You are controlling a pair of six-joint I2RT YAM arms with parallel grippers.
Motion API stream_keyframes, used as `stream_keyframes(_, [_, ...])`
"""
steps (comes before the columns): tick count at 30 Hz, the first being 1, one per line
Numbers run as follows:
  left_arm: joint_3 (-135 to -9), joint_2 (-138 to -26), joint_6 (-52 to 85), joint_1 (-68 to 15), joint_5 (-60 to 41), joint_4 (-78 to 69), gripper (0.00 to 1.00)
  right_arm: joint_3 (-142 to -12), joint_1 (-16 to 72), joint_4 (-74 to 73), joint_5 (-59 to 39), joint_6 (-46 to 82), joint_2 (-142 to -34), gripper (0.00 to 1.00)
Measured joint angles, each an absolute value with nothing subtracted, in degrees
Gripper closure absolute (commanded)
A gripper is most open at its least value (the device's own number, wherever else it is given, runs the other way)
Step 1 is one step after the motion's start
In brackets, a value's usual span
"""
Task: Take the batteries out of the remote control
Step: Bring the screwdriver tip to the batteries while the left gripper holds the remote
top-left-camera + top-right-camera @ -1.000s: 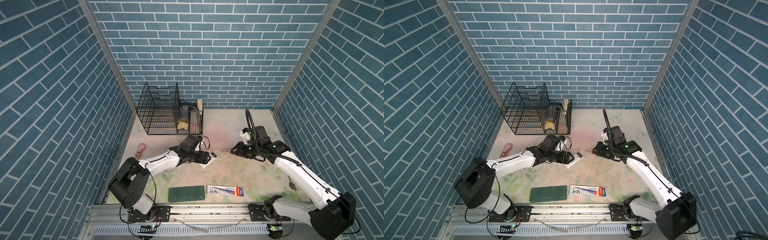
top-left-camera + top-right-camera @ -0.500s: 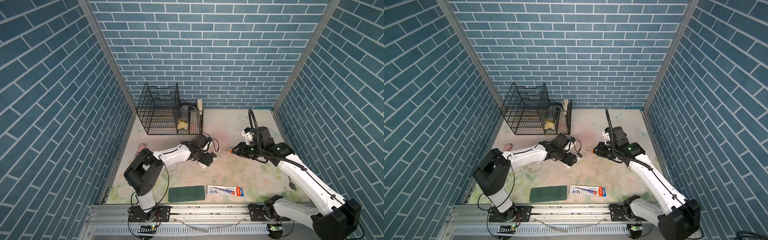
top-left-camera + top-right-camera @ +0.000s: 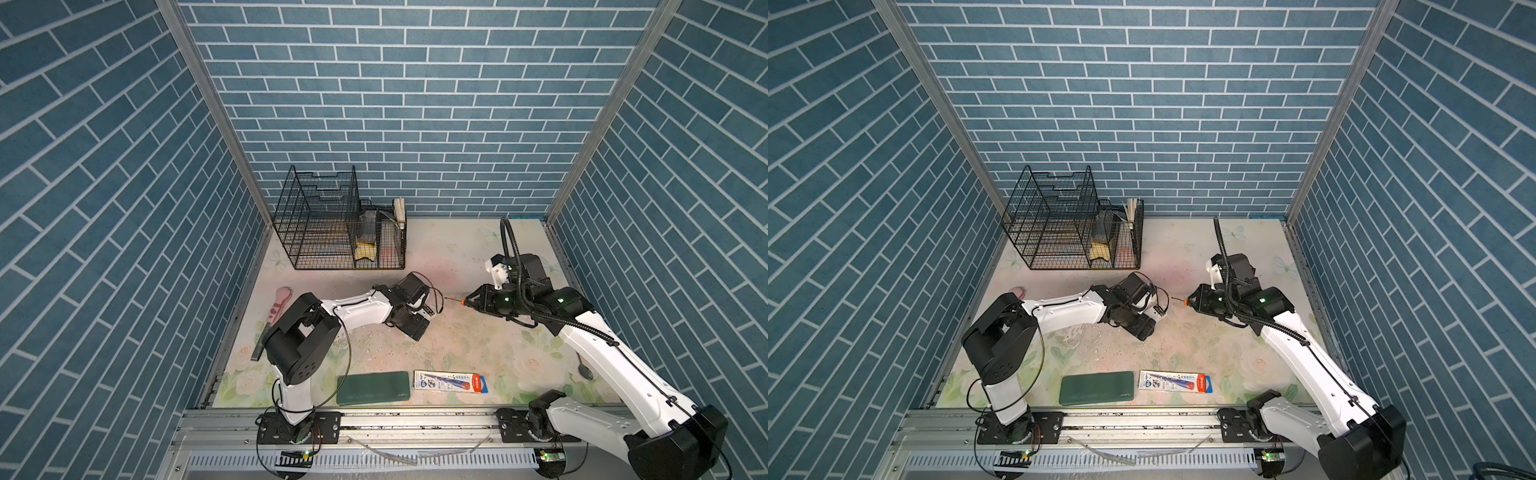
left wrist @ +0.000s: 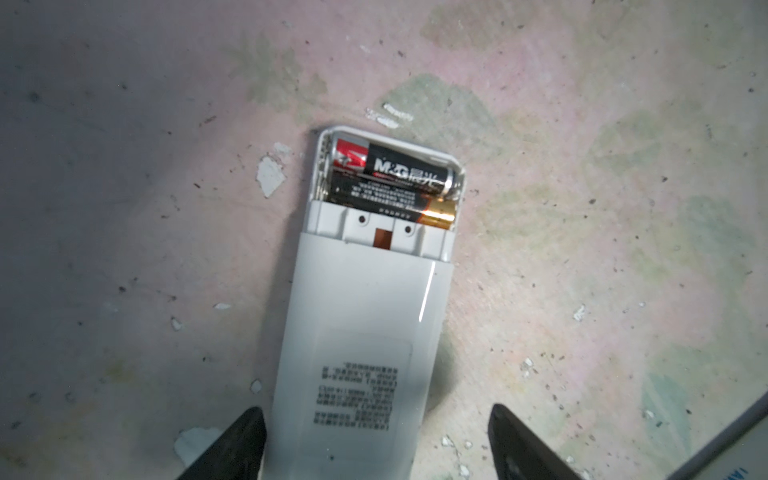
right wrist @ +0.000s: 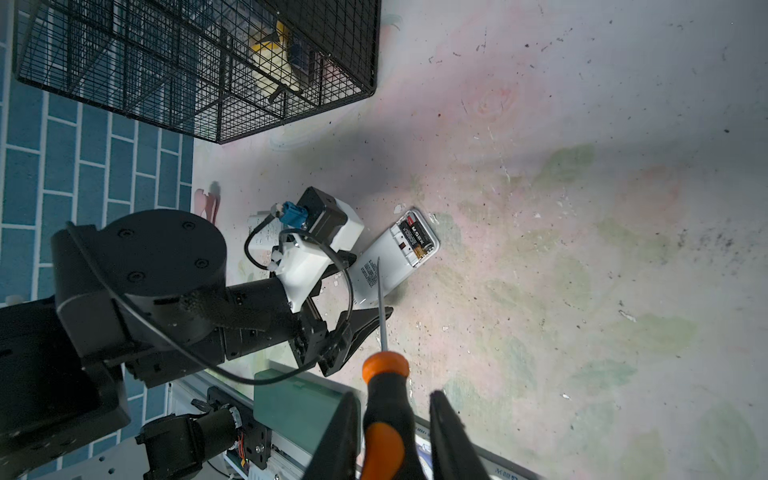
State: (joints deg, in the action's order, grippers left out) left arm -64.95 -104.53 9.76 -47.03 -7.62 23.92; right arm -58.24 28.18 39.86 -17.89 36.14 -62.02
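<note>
The white plastic remote control [image 4: 361, 332] lies face down near the middle of the flowery counter [image 4: 582, 291]. Its lid is off. Two small black batteries with gold and red ends [image 4: 395, 183] lie side by side in the open slot at one end. Only these two show.

The left gripper [image 4: 376, 411] stands open around the other end of the remote. One jaw is right at the remote's long side and the other has a gap beside it, so it is not squeezing.

The right gripper [image 5: 392, 395] is clenched on the black and orange handle of a thin metal screwdriver [image 5: 384, 368]. In both top views the tip points at the remote but is apart from it.

The batteries are probably light, hard and smooth. They are round, so they can slip and roll away. They likely sit tight in the slot. A good spot to pry looks like under the gold end, and then to pinch one across its middle. The remote is light and may slide, so it wants holding by its long sides.
</note>
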Motion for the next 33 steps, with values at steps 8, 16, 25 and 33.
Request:
stream_keyframes(8, [-64.9,-104.64,10.81,-48.71,-5.21,24.82,0.25,-58.17,28.16,39.27,-17.54,36.16,-62.02,1.0])
stream_keyframes(16, [-65.08,-106.1,11.0,-48.77,-1.87,25.41,0.39,-57.23,28.05,37.69,-17.58,36.18,-62.26,1.0])
stream_keyframes(25, [-65.34,-106.45,10.68,-48.77,-0.91,25.39,0.53,-56.4,27.73,37.3,-17.34,36.21,-63.55,1.0])
stream_keyframes(33, [-65.14,-106.45,11.25,-48.77,-1.37,24.73,0.59,-55.35,27.62,36.6,-17.37,36.8,-68.51,1.0])
